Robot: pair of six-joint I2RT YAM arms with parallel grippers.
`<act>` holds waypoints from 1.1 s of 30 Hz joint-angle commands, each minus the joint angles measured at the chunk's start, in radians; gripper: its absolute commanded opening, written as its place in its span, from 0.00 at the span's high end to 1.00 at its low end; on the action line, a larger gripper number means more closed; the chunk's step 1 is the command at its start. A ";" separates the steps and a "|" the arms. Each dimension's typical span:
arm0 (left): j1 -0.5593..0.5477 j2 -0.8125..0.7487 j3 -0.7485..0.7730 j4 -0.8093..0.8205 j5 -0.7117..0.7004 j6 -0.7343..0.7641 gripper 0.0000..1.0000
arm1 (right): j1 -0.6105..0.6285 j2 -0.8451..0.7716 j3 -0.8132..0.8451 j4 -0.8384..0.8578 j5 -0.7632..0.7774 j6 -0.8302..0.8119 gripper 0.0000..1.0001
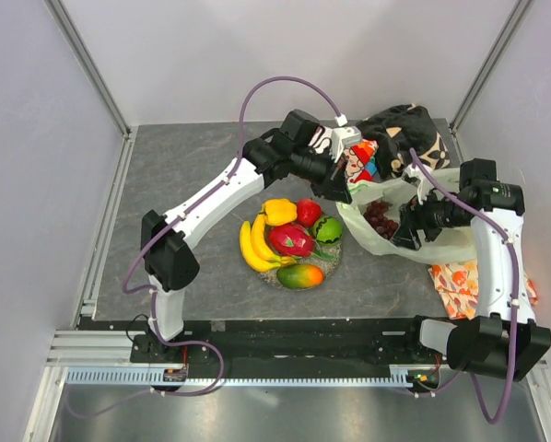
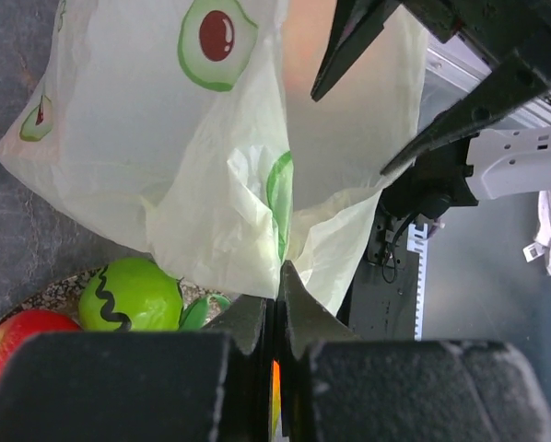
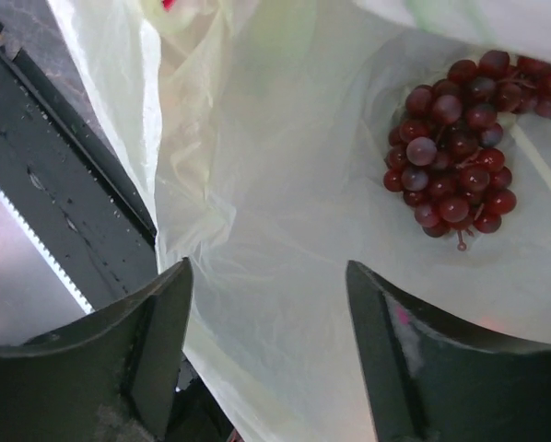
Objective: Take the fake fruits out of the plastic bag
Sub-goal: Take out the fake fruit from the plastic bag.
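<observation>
From above, the plastic bag [image 1: 368, 238] lies toward the table's [image 1: 193, 175] right edge, its mouth turned upward. The left gripper [image 1: 340, 193] is clamped on the bag's upper left rim and holds it up. The right gripper [image 1: 404, 238] sits in the mouth with its fingers spread and holds nothing. The grapes [image 1: 380, 219] lie inside the bag, just beyond its fingertips.

Left of the bag, near the table's middle, a dish [image 1: 332, 258] holds the bananas [image 1: 254, 244], yellow pepper [image 1: 278, 211], apple [image 1: 308, 212], watermelon [image 1: 327, 228], dragon fruit [image 1: 291, 239] and mango [image 1: 300, 275]. A cartoon-printed cloth [image 1: 363, 158] and a dark patterned cloth [image 1: 404, 133] lie behind the bag, toward the far right corner. An orange leaf cloth [image 1: 460, 281] lies by the right edge on the bag's near side.

In the left wrist view, the closed fingers pinch a fold of bag film, which rises in a sheet away from them. The watermelon and apple show at lower left, under the lifted plastic. The right gripper's two dark fingers stand apart at upper right, against the film.

In the right wrist view, the two fingers are wide apart, and only pale bag lining shows between them. The grapes rest on the lining at upper right, clear of both fingertips. A loose fold of film rises at the left.
</observation>
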 commanded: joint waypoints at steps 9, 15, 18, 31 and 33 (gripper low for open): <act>0.001 -0.060 -0.219 0.014 0.023 -0.006 0.98 | 0.092 -0.002 -0.170 0.217 0.272 -0.151 0.50; 0.001 -0.041 -0.185 0.026 -0.129 -0.029 0.98 | 0.108 0.130 -0.098 0.427 0.295 0.054 0.43; 0.001 -0.009 -0.138 0.026 -0.177 -0.055 0.96 | 0.155 0.213 -0.104 0.505 0.356 0.109 0.35; 0.001 0.062 -0.072 0.026 -0.163 -0.079 0.98 | 0.235 0.479 -0.110 0.717 0.559 0.218 0.24; 0.001 0.068 -0.069 0.029 -0.162 -0.082 0.98 | 0.246 0.505 -0.119 0.722 0.557 0.205 0.23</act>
